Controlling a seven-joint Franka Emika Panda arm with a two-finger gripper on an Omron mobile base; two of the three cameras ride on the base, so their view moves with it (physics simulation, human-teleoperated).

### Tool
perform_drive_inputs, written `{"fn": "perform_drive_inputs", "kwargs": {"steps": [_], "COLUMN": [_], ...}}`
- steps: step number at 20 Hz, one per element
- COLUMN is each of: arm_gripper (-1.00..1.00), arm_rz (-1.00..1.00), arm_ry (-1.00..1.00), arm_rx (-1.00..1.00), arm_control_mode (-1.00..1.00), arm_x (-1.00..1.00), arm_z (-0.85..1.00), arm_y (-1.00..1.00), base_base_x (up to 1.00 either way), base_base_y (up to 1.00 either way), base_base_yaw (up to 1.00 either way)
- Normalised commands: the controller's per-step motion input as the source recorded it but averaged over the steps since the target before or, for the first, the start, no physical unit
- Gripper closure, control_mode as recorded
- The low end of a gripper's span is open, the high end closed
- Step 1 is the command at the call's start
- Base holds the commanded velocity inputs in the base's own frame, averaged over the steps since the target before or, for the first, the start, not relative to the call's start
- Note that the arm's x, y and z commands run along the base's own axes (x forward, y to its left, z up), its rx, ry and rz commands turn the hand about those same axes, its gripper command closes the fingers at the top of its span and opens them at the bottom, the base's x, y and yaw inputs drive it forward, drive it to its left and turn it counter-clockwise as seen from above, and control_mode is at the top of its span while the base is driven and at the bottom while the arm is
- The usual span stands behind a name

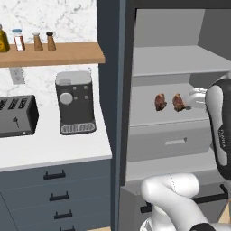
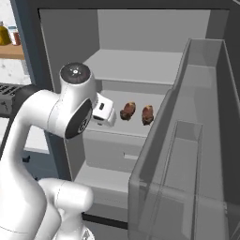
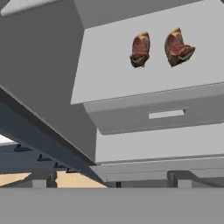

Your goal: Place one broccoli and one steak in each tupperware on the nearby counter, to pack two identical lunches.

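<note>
Both steaks, one (image 1: 160, 102) beside the other (image 1: 179, 102), are still lying untouched on the middle shelf (image 3: 109, 74) of the open fridge, so by my judgement the packing is barely starting. The pincer (image 1: 196, 98) is hovering just beside the nearer steak with jaws spread wide and holding nothing. Broccoli and tupperware are still awaiting attention.

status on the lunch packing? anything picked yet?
Done: fridge door is open, nothing packed that these views show. In hand: nothing; the open tool is level with the fridge shelf, short of the two steaks on it. Left: both steaks, both broccoli, all placing.
</note>
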Motion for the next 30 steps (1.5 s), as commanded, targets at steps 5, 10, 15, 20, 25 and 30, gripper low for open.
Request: {"fn": "perform_drive_inputs", "kwargs": {"steps": [5, 10, 15, 20, 25, 30], "arm_gripper": [-1.00, -1.00, -1.00, -1.00, -1.00, -1.00], "arm_rz": [0.00, 0.00, 0.00, 0.00, 0.00, 0.00], "arm_ry": [0.00, 0.00, 0.00, 0.00, 0.00, 0.01], "arm_rx": [0.00, 0.00, 0.00, 0.00, 0.00, 0.03], "arm_control_mode": [-1.00, -1.00, -1.00, -1.00, -1.00, -1.00], "arm_x": [0.79, 0.53, 0.31, 0.55, 0.67, 0.40], "arm_z": [-0.10, -0.55, -0.74, -0.10, -0.01, -0.27], "arm_y": [-0.20, -0.05, -0.02, -0.03, 0.00, -0.11], "base_base_x": [0.00, 0.00, 0.00, 0.00, 0.00, 0.00], "base_base_y": [0.00, 0.00, 0.00, 0.00, 0.00, 0.00], "base_base_yaw": [0.00, 0.00, 0.00, 0.00, 0.00, 0.00]}}
